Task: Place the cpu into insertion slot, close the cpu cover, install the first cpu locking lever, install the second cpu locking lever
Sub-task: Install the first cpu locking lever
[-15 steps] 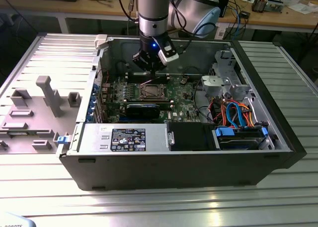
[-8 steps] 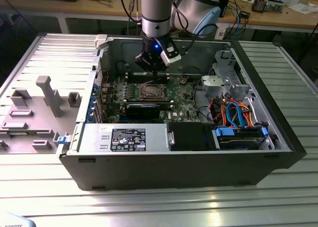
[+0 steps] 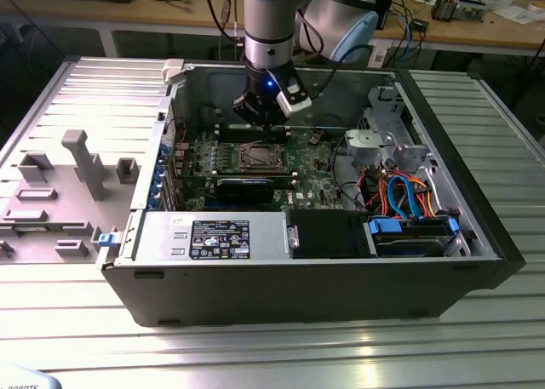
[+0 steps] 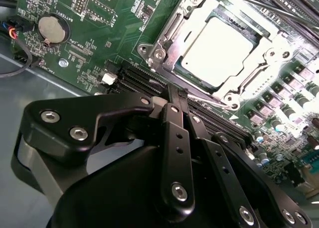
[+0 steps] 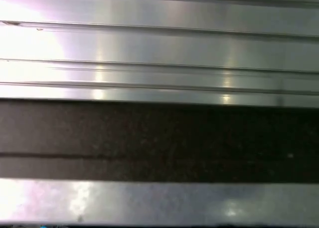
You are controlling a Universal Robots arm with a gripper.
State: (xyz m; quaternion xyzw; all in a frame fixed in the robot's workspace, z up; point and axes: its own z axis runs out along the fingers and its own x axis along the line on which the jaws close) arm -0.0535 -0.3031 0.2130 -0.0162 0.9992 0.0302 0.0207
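Observation:
The cpu lies flat in the insertion slot on the green board, its silver top glaring bright. The cpu cover, a silvery frame, lies down around the chip. My gripper has its black fingers pressed together, shut, with the tips at the socket's edge nearest the memory slots. A thin metal lever rod runs along that edge right beside the tips; I cannot tell whether they touch it. In the exterior view the gripper hangs just behind the socket inside the open computer case.
Long memory slots and a coin battery lie near the fingers. A black card with a blue stripe stands in front of the socket. Drive cage and cables are at the exterior view's right, a grey fixture at its left.

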